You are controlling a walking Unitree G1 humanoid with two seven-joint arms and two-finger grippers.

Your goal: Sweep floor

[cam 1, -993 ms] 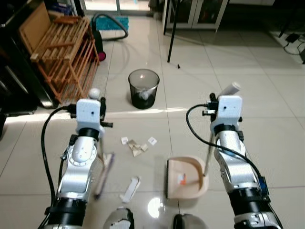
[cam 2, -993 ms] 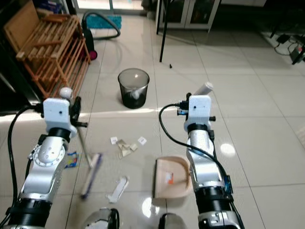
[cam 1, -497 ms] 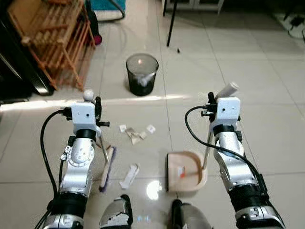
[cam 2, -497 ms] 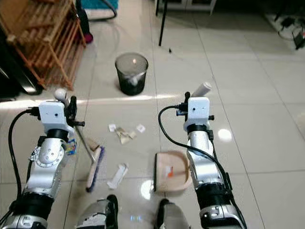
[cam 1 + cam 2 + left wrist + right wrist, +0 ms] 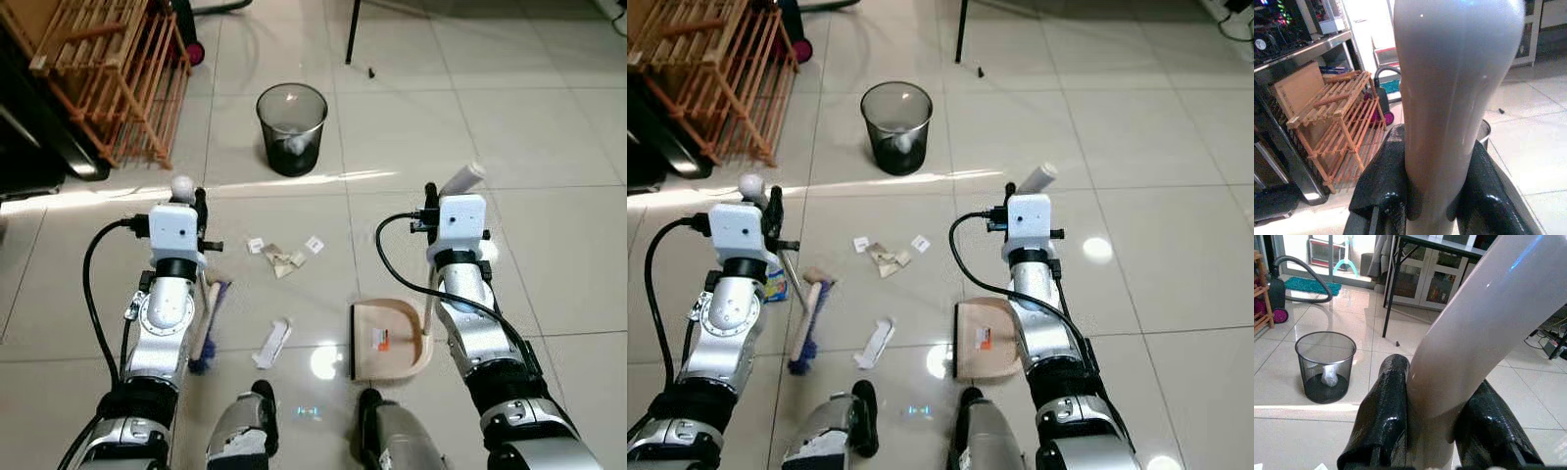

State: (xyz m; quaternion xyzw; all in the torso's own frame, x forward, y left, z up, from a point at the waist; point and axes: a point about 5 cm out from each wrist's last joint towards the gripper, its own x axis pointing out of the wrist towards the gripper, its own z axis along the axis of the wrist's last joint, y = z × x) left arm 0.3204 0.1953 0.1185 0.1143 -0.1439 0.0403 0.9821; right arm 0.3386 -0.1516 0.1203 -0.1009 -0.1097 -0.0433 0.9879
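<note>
Holding the broom handle (image 5: 1449, 112) clamped in our left pincer (image 5: 1432, 196) and the dustpan handle (image 5: 1469, 342) gripped in our right pincer (image 5: 1432, 431), we keep the dustpan (image 5: 390, 340) mouth facing the paper scraps (image 5: 284, 258) at centre frame, presumably to catch them.

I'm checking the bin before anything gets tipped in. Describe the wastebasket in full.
The wastebasket is a round, black wire-mesh bin, seemingly metal, standing upright on the pale tiled floor ahead of both arms, beyond the paper scraps. Its top is open, with no lid. Something pale and crumpled lies at the bottom, seen through the mesh. It stands apart from the wooden rack on its left, and nothing but the floor touches it.
</note>
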